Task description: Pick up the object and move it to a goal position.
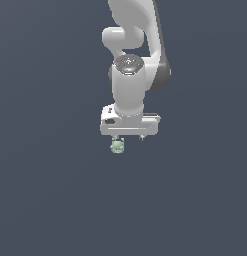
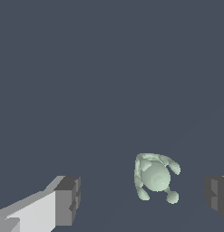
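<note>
All around is one flat, dark slate-blue surface [image 1: 50,200]; it fills both views from edge to edge, with no seam, no wall and no visible border, so I cannot place anything against a desk's edge or corner. Nothing else breaks it up besides the robot and one small thing.

The white arm [image 1: 140,30] comes down from the top of the exterior view, bends through a rounded joint, and ends in a thick wrist section pointing straight down. Below that sits the wide, flat hand block, held level, with the gripper [image 1: 129,138] facing the surface. Only short dark stubs of the fingers poke out beneath the block in that view.

From the wrist view the fingers [image 2: 65,199] stand wide apart, one grey pad at each side of the picture, with open surface between them and nothing clamped.

The object [image 2: 155,176] is a pale mint-green, lumpy little blob with small rounded knobs sticking out. It lies between the two pads, nearer to one than the other, touching neither. In the exterior view the object [image 1: 117,146] shows just beneath the hand block, toward the exterior view's left end of it.
</note>
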`<act>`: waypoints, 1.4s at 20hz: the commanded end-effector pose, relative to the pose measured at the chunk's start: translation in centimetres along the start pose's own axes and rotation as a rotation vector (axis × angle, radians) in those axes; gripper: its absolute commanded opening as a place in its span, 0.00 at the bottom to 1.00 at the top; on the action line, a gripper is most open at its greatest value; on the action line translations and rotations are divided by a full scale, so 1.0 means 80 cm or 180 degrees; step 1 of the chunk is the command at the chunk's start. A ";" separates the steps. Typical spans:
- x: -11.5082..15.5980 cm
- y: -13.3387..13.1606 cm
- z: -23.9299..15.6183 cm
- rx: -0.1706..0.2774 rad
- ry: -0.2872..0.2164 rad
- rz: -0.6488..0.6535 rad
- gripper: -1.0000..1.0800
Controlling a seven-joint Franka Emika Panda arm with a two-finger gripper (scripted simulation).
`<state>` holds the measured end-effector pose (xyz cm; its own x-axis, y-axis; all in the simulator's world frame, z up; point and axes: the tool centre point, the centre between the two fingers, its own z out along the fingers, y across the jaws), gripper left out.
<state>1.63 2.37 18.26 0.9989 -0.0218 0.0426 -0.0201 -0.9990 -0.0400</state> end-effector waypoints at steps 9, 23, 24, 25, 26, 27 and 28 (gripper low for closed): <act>-0.040 0.043 0.069 -0.0081 -0.0079 0.0159 0.96; -0.071 0.069 0.111 -0.0131 -0.0132 0.0256 0.96; -0.071 0.069 0.113 -0.0131 -0.0132 0.0256 0.96; -0.071 0.069 0.116 -0.0131 -0.0132 0.0256 0.96; -0.072 0.069 0.120 -0.0131 -0.0132 0.0256 0.96; -0.072 0.069 0.125 -0.0131 -0.0132 0.0256 0.96; -0.073 0.069 0.130 -0.0131 -0.0132 0.0256 0.96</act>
<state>-3.77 -2.64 8.00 0.9949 -0.1012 0.0007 -0.1012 -0.9949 -0.0007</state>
